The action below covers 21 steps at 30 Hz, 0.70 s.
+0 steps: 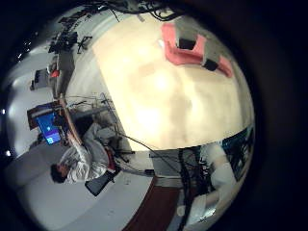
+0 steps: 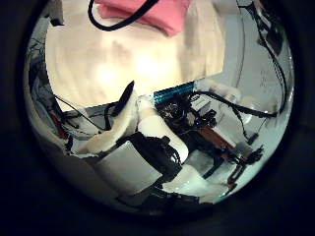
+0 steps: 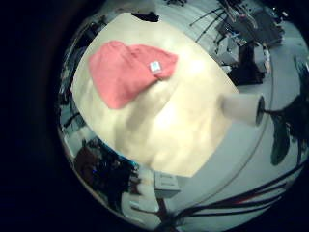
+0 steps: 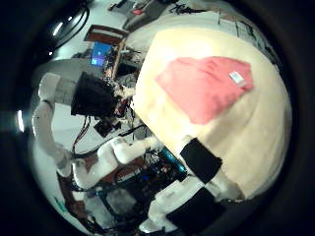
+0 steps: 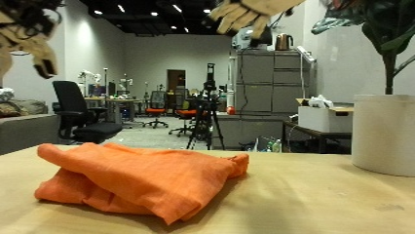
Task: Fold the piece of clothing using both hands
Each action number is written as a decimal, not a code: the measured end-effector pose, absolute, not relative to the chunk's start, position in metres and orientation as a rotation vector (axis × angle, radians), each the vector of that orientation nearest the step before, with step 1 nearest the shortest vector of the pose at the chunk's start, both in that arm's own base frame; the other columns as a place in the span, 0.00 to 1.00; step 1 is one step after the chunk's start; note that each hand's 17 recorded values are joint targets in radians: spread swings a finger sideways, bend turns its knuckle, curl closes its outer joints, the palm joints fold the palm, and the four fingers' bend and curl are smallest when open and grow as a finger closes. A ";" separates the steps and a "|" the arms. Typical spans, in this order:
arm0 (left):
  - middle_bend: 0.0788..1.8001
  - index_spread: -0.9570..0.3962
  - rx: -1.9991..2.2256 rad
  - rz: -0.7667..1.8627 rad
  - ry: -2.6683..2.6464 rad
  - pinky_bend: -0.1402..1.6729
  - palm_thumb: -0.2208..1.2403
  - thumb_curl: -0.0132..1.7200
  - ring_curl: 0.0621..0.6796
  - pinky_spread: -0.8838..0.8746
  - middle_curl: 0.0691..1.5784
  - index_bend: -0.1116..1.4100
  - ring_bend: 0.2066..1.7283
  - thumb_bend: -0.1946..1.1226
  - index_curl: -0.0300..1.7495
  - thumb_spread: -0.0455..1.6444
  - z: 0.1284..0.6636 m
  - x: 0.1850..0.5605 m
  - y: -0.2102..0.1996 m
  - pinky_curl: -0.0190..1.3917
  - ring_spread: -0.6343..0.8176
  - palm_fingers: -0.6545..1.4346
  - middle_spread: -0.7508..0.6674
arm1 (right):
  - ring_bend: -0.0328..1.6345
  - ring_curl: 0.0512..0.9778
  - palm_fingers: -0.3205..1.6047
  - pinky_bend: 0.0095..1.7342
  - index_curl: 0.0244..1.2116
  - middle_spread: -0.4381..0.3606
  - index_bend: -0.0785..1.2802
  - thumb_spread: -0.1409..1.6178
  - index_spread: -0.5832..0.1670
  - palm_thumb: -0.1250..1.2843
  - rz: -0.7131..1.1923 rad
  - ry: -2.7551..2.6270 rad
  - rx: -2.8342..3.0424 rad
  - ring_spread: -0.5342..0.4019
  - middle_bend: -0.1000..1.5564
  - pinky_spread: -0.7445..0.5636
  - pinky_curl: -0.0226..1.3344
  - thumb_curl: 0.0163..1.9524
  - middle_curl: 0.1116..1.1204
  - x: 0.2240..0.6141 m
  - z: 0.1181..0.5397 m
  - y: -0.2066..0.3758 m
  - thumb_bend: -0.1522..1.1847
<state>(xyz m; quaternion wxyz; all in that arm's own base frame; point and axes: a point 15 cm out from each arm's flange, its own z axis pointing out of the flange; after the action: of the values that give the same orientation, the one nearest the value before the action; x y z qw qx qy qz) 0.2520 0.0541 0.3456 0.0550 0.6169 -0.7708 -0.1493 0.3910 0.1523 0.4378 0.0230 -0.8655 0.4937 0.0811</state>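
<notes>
An orange piece of clothing (image 5: 143, 178) lies in a loose, partly folded heap on the light wooden table (image 5: 312, 200). Both hands hang high above it and touch nothing. In the outside view my left hand (image 5: 26, 34) is over the heap's end, fingers relaxed and apart. My right hand (image 5: 253, 14) is up past the other end, with its fingers spread. From the palms the clothing (image 3: 126, 70) (image 4: 207, 87) (image 1: 188, 48) looks small and distant, and it shows a small white tag. The left thumb side view catches only its edge (image 2: 148, 12), beyond that hand's own fingers (image 2: 148, 128).
A white plant pot (image 5: 386, 132) stands on the table at the right hand's side; the right little finger side view shows the pot (image 3: 241, 106) near the table's edge. Bare wood surrounds the clothing. Office chairs, cabinets and equipment stand in the room behind.
</notes>
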 end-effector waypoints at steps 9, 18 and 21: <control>0.17 0.68 1.830 -0.394 -2.292 0.35 0.44 0.18 0.31 0.48 0.27 0.19 0.35 0.13 0.21 0.67 0.354 0.236 0.016 0.27 0.41 0.44 0.49 | 0.20 0.17 0.16 0.21 0.30 0.66 0.21 0.83 0.37 0.35 0.358 1.812 -2.725 0.84 0.21 0.85 0.23 0.15 0.20 0.305 0.385 0.081 0.10; 0.15 0.68 1.906 -0.279 -2.159 0.33 0.44 0.18 0.30 0.50 0.25 0.19 0.34 0.13 0.21 0.67 0.347 0.231 0.004 0.26 0.44 0.45 0.51 | 0.16 0.16 0.19 0.16 0.29 0.67 0.20 0.83 0.36 0.34 0.407 1.956 -2.669 0.84 0.18 0.85 0.23 0.12 0.20 0.260 0.351 0.068 0.11; 0.16 0.68 1.906 -0.182 -2.090 0.33 0.46 0.19 0.29 0.50 0.25 0.19 0.34 0.13 0.21 0.66 0.343 0.231 -0.006 0.26 0.43 0.45 0.50 | 0.15 0.16 0.19 0.14 0.28 0.67 0.19 0.83 0.36 0.35 0.404 1.978 -2.651 0.84 0.18 0.84 0.23 0.12 0.20 0.261 0.351 0.066 0.11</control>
<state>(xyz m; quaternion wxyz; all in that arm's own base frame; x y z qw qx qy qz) 0.2312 -0.0061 0.3432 0.1531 0.6646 -0.7286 -0.0635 0.2608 0.0665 0.3506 -0.0952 -0.7920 0.5909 0.1207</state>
